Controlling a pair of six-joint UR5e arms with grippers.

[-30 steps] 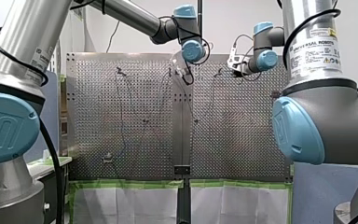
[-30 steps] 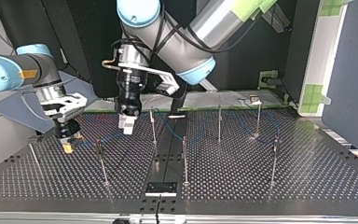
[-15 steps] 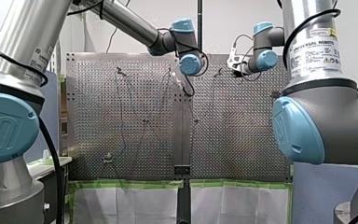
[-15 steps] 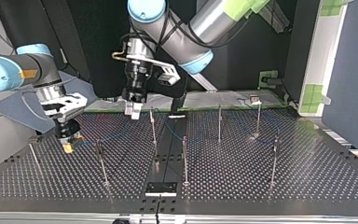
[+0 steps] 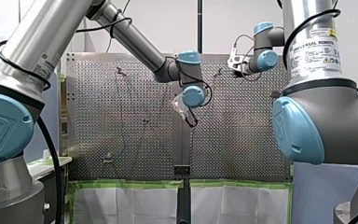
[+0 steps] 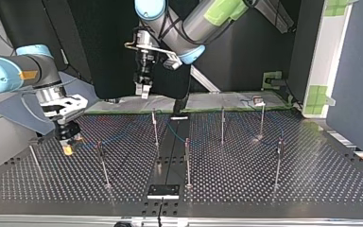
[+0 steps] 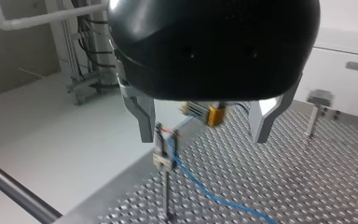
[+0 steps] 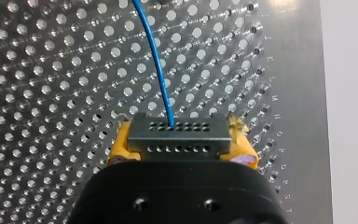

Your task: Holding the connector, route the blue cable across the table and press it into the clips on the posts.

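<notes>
My right gripper (image 8: 179,141) is shut on the dark grey connector (image 8: 177,133), its yellow pads (image 8: 121,142) on either side. From the connector the blue cable (image 8: 153,56) runs ahead over the perforated plate. In the top view my right gripper (image 6: 68,145) stays low at the table's left. My left gripper (image 6: 143,90) hangs high above the table's far edge, open and empty. In the left wrist view its metal fingers (image 7: 142,116) stand wide apart above a post with a clip (image 7: 164,156), and the blue cable (image 7: 200,186) passes through that clip.
Several thin posts stand on the table, among them one (image 6: 155,125) near the middle, one (image 6: 222,124) to its right and one (image 6: 102,163) at the left front. A black bracket (image 6: 163,191) sits at the near edge. A dark panel (image 6: 354,71) closes the right side.
My left arm has lifted off the plate and drawn back toward the far edge in the top view, its gripper still open. My right gripper and the connector have not moved.
</notes>
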